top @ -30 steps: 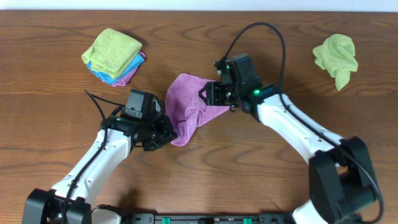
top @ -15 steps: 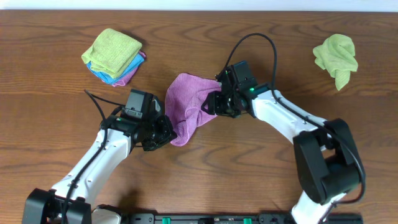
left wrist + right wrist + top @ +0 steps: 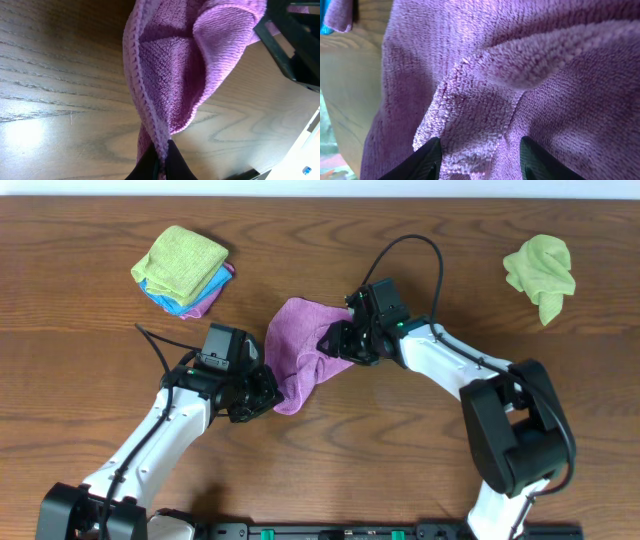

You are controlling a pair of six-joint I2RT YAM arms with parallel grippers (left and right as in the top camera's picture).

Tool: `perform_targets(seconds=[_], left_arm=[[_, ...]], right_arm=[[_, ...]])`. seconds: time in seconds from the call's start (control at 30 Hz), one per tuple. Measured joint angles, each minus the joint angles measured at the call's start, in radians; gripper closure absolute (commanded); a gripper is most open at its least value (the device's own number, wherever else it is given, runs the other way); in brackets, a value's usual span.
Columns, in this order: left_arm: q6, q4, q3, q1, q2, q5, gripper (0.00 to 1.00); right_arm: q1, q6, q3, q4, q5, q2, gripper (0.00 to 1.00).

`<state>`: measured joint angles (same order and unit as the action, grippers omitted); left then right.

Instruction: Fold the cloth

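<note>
The purple cloth (image 3: 298,340) lies crumpled at the table's middle, with one drawn-out corner reaching toward the lower left. My left gripper (image 3: 268,393) is shut on that corner; in the left wrist view the stitched hem (image 3: 150,125) runs down between the closed fingertips of the left gripper (image 3: 161,162). My right gripper (image 3: 336,340) is over the cloth's right side, open. Seen from the right wrist, the right gripper (image 3: 480,156) straddles a raised ridge of the cloth (image 3: 520,60), its fingers (image 3: 427,160) apart and pressed against the pile.
A folded stack of green, blue and pink cloths (image 3: 183,270) sits at the back left. A crumpled light green cloth (image 3: 540,272) lies at the back right. The right arm's black cable (image 3: 420,250) arcs above the cloth. Bare wood (image 3: 100,360) surrounds the arms.
The right gripper has lowered onto the cloth's right part, its arm swinging in closer. The left gripper has kept still, holding the corner.
</note>
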<state>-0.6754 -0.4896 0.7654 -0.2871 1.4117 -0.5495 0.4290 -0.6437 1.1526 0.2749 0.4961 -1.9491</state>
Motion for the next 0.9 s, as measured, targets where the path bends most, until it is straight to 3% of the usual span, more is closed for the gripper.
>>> perform_targets(seconds=[0.37, 0.9], left_arm=[[0.000, 0.000, 0.000, 0.000, 0.000, 0.000, 0.94], [0.000, 0.000, 0.000, 0.000, 0.000, 0.000, 0.94]], right_arm=[[0.000, -0.026, 0.000, -0.075, 0.013, -0.025, 0.60], [0.002, -0.026, 0.000, -0.033, 0.010, -0.025, 0.54]])
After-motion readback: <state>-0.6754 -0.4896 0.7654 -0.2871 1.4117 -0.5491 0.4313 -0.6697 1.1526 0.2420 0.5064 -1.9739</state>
